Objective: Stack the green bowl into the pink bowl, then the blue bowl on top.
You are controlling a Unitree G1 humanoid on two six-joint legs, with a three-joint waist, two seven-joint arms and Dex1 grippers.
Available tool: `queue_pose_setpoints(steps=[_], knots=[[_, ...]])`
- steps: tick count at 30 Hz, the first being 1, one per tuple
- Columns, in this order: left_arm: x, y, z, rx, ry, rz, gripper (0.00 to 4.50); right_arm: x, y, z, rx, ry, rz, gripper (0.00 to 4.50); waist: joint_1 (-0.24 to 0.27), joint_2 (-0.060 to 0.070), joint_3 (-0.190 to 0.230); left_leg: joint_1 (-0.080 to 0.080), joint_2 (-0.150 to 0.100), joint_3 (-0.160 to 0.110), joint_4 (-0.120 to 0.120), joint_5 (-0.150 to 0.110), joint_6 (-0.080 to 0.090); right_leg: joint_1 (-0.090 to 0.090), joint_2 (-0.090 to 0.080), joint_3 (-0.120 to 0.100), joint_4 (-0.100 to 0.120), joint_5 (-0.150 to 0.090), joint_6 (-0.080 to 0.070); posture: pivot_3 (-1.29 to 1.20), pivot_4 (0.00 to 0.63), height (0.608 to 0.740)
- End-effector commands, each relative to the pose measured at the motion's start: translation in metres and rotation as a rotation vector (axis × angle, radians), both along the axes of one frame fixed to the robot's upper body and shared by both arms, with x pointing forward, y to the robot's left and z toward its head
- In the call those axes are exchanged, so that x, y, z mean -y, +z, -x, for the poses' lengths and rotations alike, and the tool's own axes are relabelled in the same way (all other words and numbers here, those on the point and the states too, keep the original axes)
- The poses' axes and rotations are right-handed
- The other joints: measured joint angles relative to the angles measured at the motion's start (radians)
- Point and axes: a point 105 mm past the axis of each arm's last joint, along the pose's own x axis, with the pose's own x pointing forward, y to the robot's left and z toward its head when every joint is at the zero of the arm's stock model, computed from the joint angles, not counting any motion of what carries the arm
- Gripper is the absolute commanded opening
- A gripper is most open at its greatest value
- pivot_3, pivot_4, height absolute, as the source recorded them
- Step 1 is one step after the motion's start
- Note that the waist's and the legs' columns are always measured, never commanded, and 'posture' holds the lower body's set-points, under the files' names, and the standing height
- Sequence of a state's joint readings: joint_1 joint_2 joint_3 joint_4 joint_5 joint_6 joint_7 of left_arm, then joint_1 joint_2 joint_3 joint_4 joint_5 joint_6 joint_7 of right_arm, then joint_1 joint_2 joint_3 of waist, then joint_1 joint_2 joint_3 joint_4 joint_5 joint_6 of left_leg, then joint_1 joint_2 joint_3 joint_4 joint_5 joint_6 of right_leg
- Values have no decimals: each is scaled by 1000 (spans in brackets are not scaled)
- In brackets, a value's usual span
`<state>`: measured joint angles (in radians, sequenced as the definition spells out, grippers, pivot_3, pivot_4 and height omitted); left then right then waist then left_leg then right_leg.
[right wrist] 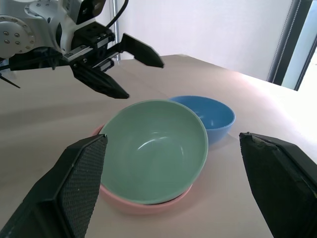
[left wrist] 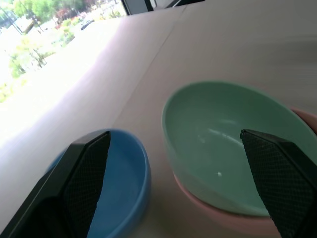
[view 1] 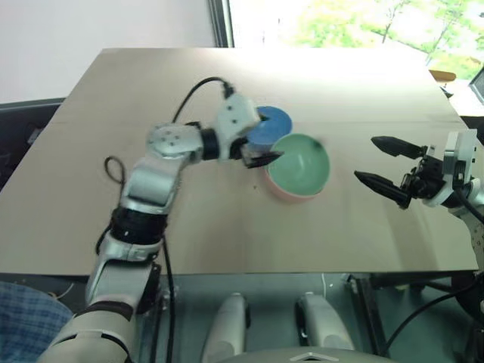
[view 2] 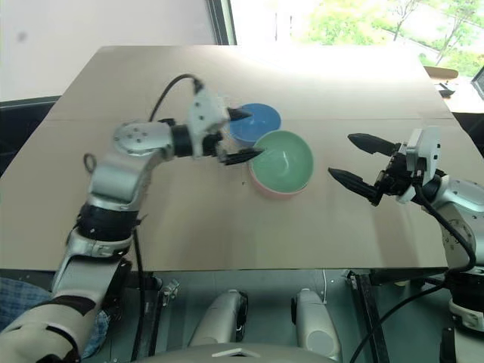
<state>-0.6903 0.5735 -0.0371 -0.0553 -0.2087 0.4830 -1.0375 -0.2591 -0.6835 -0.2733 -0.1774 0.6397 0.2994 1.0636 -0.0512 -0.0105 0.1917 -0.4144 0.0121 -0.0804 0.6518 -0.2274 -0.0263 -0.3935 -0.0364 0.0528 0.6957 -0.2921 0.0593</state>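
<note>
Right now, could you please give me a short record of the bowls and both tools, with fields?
green bowl: nested in the pink bowl, tilted
blue bowl: on the table, beside the pair, not stacked
left tool: open, holding nothing, by the green bowl's rim
right tool: open, holding nothing, apart from the bowls
remaining: blue bowl on top

My left gripper is wide open, holding nothing, arm bent in from about 7 o'clock with fingers aimed toward 3. My right gripper hangs wide open too, fingers pointing to 9.
</note>
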Motion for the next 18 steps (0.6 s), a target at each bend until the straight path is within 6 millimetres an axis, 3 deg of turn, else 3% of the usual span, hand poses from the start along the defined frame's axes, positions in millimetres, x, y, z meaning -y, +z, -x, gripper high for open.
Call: queue_pose_setpoints(steps=[1, 4, 10, 14, 18], knots=[[-37, 4, 11, -42, -2, 98, 4442, 5, 7, 3, 43, -6, 12, 4500, 6, 0, 0, 0, 0, -1, 0, 0, 0, 0, 0, -1, 0, 0, 0, 0, 150, 740], [-64, 4, 13, -68, 38, 174, 4442, 8, 4, 1, 36, -19, 14, 4500, 15, 0, 0, 0, -1, 0, 1, 0, 0, 1, -1, -1, 0, 0, 0, 0, 150, 740], [-97, 10, -9, 10, 184, 201, 4442, 11, 0, 0, 24, -28, 15, 4500, 24, 0, 0, -1, -1, -3, 2, 0, 0, 2, -1, -3, 0, 0, 0, 0, 150, 740], [-93, 9, -22, 67, 176, 148, 4442, 12, -2, -2, 22, -34, 15, 4500, 22, 0, 0, -1, -1, -2, 2, 0, 0, 2, -1, -3, 0, 0, 0, 0, 150, 740], [-74, 9, -37, 130, 104, 73, 4442, 14, -2, -2, 21, -47, 10, 4500, 24, -1, 0, -1, -1, -2, 2, 0, 0, 2, -1, -3, 0, 0, 0, 0, 150, 740]])
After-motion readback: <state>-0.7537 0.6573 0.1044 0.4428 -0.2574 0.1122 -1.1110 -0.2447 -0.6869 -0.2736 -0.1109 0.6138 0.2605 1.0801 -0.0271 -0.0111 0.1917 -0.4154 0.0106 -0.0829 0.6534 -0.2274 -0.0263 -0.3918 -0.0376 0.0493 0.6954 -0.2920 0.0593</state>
